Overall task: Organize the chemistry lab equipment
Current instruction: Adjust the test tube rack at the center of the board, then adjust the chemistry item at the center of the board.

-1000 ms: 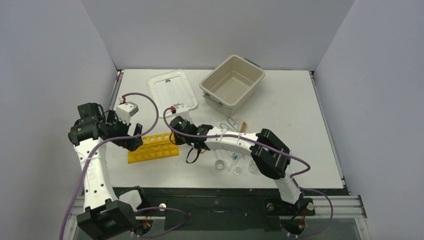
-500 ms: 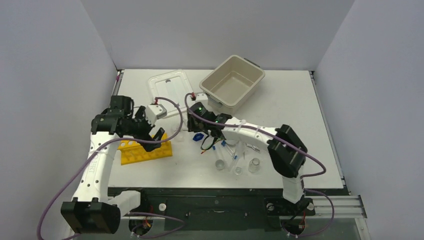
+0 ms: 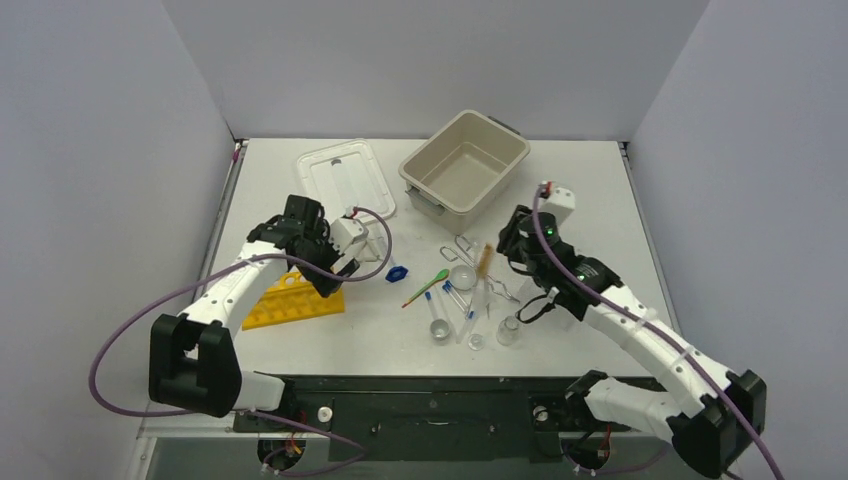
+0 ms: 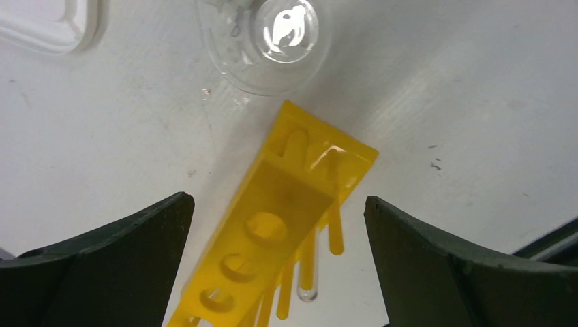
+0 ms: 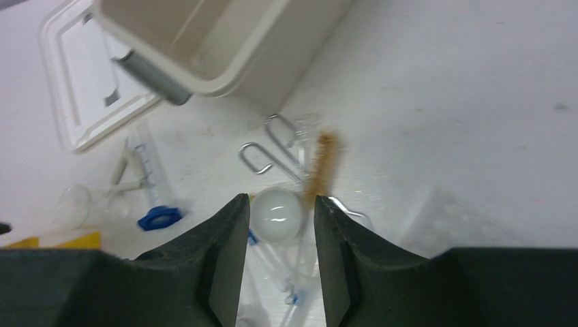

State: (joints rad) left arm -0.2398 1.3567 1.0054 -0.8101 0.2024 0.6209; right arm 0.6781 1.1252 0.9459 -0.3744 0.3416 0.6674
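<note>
Rack (image 4: 300, 170) — one clear test tube (image 4: 310, 272) in it; left end effector (image 4: 276, 199) spread wide above; right end effector (image 5: 281, 204) parted, unladen.

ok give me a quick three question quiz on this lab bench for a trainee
1. True or false: the beige tub stands on top of the white lid.
2. Pick one. In the left wrist view, what lies below the gap between the open fingers of the left hand?
A. the beige tub
B. the yellow tube rack
C. the white lid
3. Fill the blank: in the top view, the white lid lies to the ___ of the beige tub.

Key: 1 false, they sit side by side on the table; 2 B; 3 left.
</note>
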